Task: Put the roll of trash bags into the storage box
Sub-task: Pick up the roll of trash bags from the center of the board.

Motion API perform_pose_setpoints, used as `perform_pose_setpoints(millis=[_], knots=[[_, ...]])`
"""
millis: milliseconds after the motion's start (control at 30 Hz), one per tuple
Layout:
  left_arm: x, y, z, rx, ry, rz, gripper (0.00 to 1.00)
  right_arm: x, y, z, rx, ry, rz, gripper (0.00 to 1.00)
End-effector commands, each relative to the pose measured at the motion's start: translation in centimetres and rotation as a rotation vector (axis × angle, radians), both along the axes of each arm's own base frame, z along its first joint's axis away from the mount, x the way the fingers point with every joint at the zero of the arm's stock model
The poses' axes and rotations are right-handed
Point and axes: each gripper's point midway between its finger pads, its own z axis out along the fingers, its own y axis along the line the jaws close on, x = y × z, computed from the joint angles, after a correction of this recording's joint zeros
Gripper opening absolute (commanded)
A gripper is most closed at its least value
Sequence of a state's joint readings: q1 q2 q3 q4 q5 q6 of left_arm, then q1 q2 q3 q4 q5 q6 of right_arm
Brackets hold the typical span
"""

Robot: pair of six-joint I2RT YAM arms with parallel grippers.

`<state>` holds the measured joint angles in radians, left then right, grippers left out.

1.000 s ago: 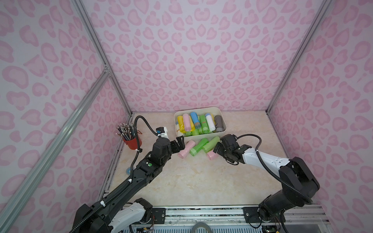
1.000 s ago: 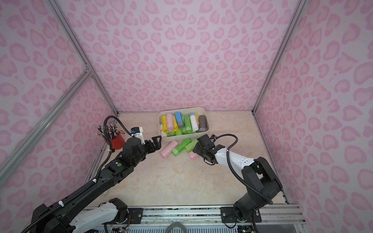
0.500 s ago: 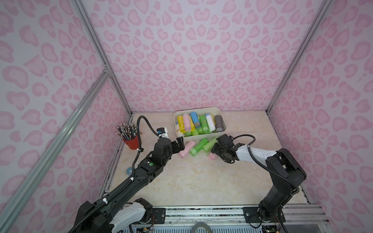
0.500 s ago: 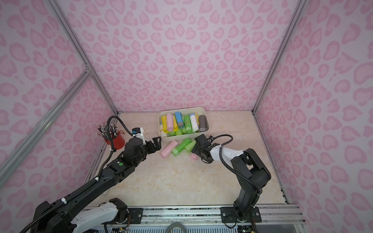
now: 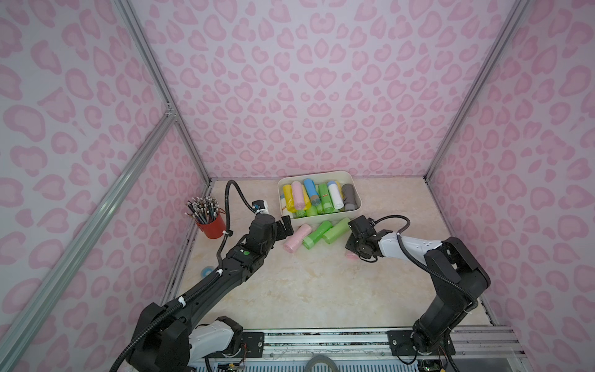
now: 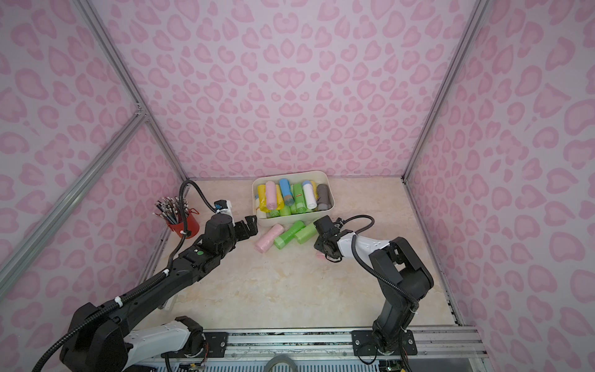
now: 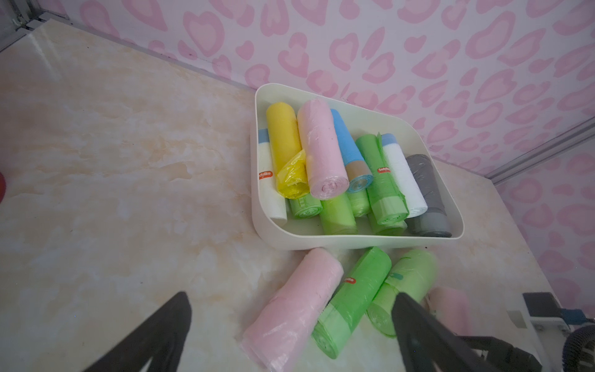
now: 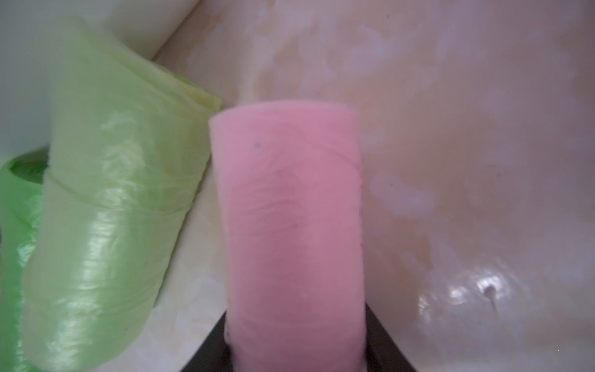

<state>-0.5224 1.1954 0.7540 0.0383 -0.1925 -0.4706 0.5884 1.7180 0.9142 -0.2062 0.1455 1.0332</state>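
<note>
Pink roll (image 8: 291,225) now pinched between right fingers (image 8: 378,354), earlier open.

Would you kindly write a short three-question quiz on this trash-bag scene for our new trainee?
1. True or false: the left tool is open.
2. The roll gripped by the right tool is: A green, B pink, C yellow.
3. Including that one, how many rolls lie on the table outside the storage box?

Key: 1 true; 2 B; 3 four.
</note>
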Motion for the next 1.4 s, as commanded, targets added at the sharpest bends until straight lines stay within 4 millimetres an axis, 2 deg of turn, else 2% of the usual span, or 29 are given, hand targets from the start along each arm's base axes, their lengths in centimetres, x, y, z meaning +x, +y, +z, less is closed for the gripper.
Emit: perform_pose_setpoints(millis=[0,233,400,567,633,800,1067,1300,1367], knots=[[1.0,-0.4,1.4,-0.024,-0.050,0.002,0.99,-3.3,-1.6,-2.6,-0.064,0.137,0.032,0.47],[1.8,0.0,0.1,-0.003,-0.029,0.033,1.00,-3.9,-2.1,-2.6,-0.076,0.138,0.062,0.47],[2.3,0.0,-1.0,0.023,-0.019,0.038,1.00,-3.7,-1.6,-2.0,-0.053,0.126,0.091,0.47],[3.0,0.0,-1.5,0.036,-0.025,0.046,0.99,-3.2,-1.4,-1.4,-0.023,0.118,0.119,0.36],[3.1,0.0,-1.5,0.041,-0.025,0.046,1.00,-3.1,-1.3,-1.0,-0.012,0.112,0.130,0.35],[2.5,0.3,-1.8,0.020,-0.034,0.054,1.00,-3.0,-1.4,-0.4,0.008,0.115,0.134,0.30],[2.2,0.1,-2.7,0.006,-0.017,0.037,1.00,-2.3,-0.7,0.2,0.036,0.119,0.140,0.28],[1.7,0.1,-1.9,-0.013,-0.035,0.030,1.00,-2.3,-1.5,0.3,-0.020,0.139,0.141,0.27],[1.4,0.3,-1.5,-0.017,-0.044,0.029,0.99,-2.4,-1.8,0.5,-0.035,0.140,0.143,0.21]])
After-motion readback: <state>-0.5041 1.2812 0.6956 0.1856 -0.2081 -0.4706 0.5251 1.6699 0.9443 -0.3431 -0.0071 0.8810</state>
